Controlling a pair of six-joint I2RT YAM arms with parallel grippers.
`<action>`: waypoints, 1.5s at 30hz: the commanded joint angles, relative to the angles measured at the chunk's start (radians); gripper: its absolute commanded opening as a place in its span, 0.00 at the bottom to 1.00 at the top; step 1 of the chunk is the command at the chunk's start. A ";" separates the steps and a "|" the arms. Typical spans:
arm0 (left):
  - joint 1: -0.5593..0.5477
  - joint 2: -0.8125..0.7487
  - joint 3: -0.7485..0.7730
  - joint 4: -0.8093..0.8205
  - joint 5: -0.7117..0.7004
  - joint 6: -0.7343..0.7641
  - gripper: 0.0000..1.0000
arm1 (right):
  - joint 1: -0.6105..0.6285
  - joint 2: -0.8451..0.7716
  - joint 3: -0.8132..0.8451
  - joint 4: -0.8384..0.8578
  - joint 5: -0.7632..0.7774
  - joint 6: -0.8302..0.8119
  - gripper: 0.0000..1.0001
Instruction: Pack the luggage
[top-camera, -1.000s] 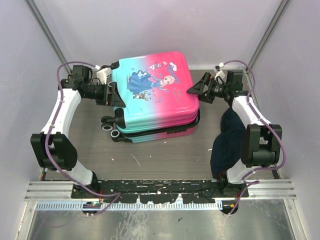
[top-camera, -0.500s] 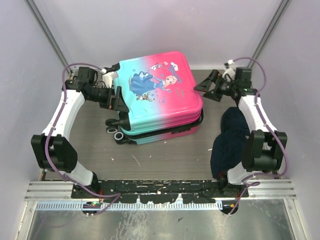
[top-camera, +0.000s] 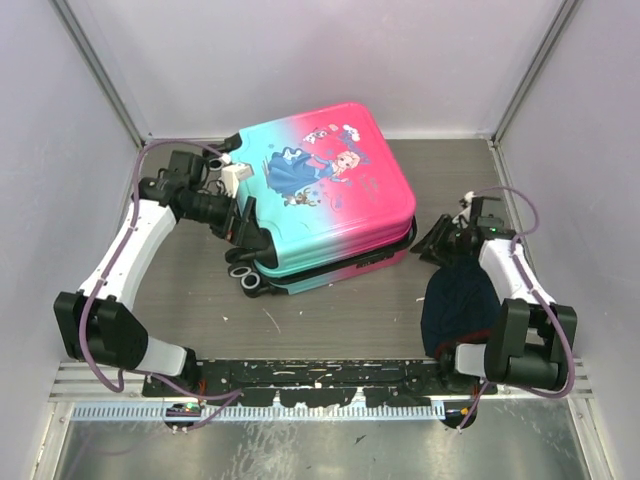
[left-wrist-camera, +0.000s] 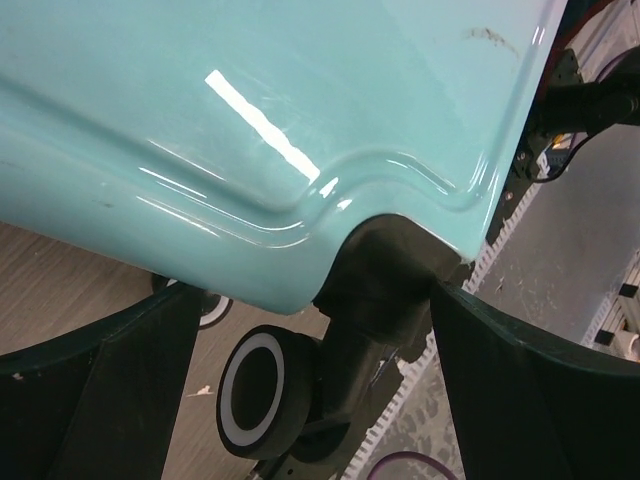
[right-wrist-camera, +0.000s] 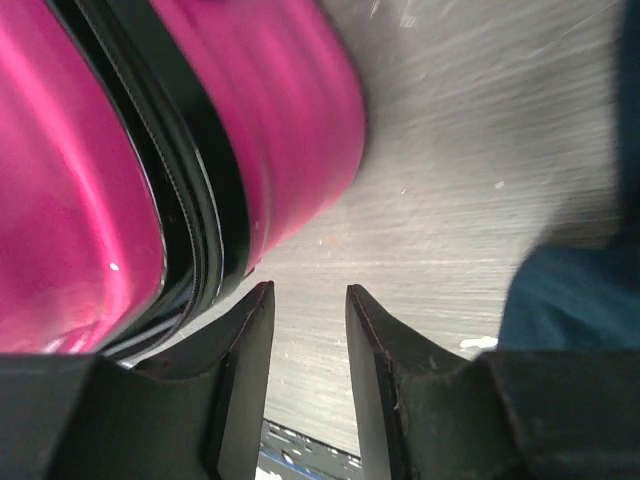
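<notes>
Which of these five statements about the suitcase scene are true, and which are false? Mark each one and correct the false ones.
1. The suitcase lies flat with its lid down. True.
2. The left gripper is wide open at the suitcase's turquoise end. True.
3. The right gripper is clamped on the dark cloth. False: it holds nothing and sits low by the pink end, its fingers a little apart.
4. The wheels are at the pink end. False: they are at the turquoise end, beside the left gripper.
5. The dark cloth is packed inside the suitcase. False: it lies in a heap on the table, under the right arm.
</notes>
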 joint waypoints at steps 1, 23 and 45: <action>-0.126 -0.034 -0.065 0.012 0.077 0.057 0.94 | 0.136 0.011 -0.036 0.156 0.047 0.054 0.40; 0.144 0.197 0.460 0.108 0.126 -0.111 0.99 | 0.156 0.293 0.150 0.247 0.185 -0.002 0.24; 0.281 0.621 0.594 0.544 -0.163 -0.314 0.90 | 0.213 0.310 0.149 0.314 0.173 0.040 0.02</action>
